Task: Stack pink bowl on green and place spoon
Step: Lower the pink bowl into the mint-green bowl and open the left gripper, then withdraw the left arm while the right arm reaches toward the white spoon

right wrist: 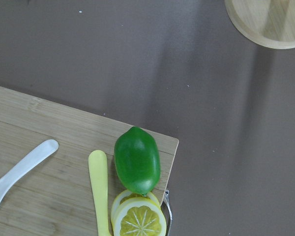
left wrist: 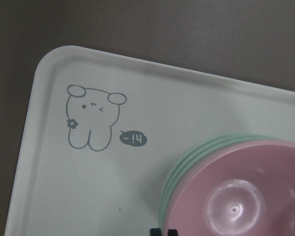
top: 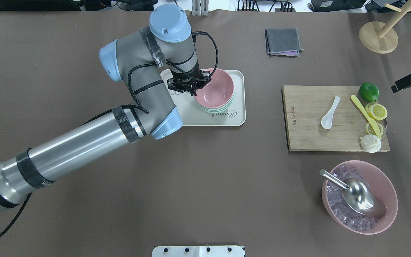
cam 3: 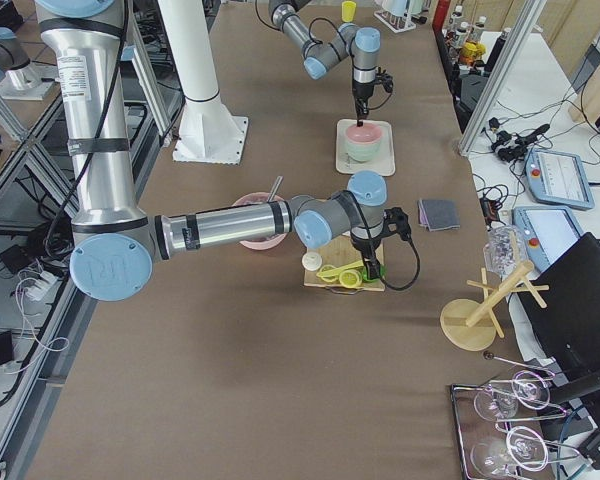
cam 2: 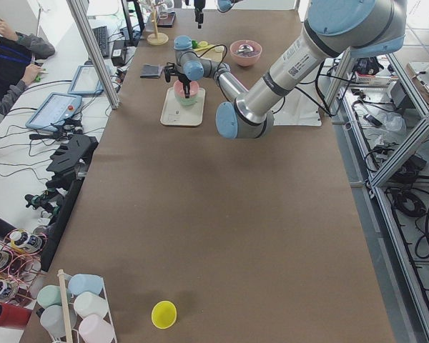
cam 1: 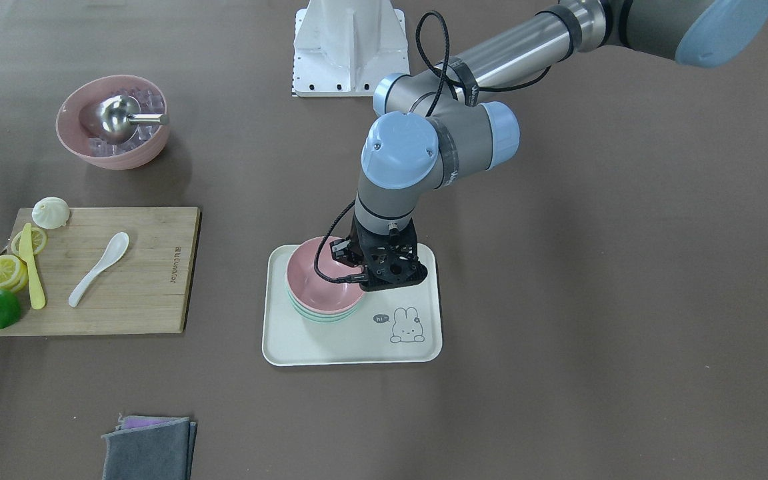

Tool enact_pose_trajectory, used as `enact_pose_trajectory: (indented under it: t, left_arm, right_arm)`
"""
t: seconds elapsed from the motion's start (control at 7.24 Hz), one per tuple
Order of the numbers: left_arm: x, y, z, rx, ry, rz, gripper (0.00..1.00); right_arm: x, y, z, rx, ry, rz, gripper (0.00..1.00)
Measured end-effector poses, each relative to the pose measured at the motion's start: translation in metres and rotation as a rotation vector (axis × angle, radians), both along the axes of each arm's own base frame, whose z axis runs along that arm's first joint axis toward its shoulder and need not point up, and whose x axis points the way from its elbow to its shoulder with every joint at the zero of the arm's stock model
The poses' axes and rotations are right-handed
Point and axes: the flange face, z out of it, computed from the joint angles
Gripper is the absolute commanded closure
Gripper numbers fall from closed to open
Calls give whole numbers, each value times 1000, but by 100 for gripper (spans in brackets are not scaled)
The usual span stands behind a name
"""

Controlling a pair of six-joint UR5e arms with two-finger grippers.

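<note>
The pink bowl [cam 1: 321, 277] sits nested in the green bowl [cam 1: 324, 319] on the cream rabbit tray [cam 1: 357, 347]. My left gripper [top: 191, 92] reaches down at the pink bowl's [top: 216, 87] rim on the side away from the cutting board. In the left wrist view the fingertips [left wrist: 164, 231] stand close together at the rim of the pink bowl [left wrist: 246, 196]. The white spoon [cam 1: 99, 269] lies on the cutting board [cam 1: 144, 280]. My right gripper [cam 3: 375, 268] hovers over the board's lime corner. Its fingers show in no close view, so I cannot tell its state.
The board also holds a lime [cam 1: 0, 308], lemon slices [cam 1: 5, 270], a yellow knife [cam 1: 34, 273] and a white bun [cam 1: 51, 212]. A large pink bowl of ice cubes with a metal scoop [cam 1: 114, 123] stands nearby. A grey cloth [cam 1: 149, 448] and a wooden stand [top: 378, 37] lie toward the operators' side.
</note>
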Motion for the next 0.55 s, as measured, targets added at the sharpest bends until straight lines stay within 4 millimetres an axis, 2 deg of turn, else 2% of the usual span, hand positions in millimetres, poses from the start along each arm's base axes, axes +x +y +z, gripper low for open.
enact_pose_trajectory:
  t: [0.14, 0.41, 0.55]
  left_arm:
    - [0, 0, 0, 9, 10, 1, 2]
    - [-3, 0, 0, 32, 33, 3, 2]
    - [-12, -4, 0, 40, 42, 3, 2]
  right_arm:
    - [0, 0, 0, 1, 1, 1, 0]
    - [0, -1, 0, 3, 9, 4, 0]
    - [-1, -1, -1, 5, 10, 4, 0]
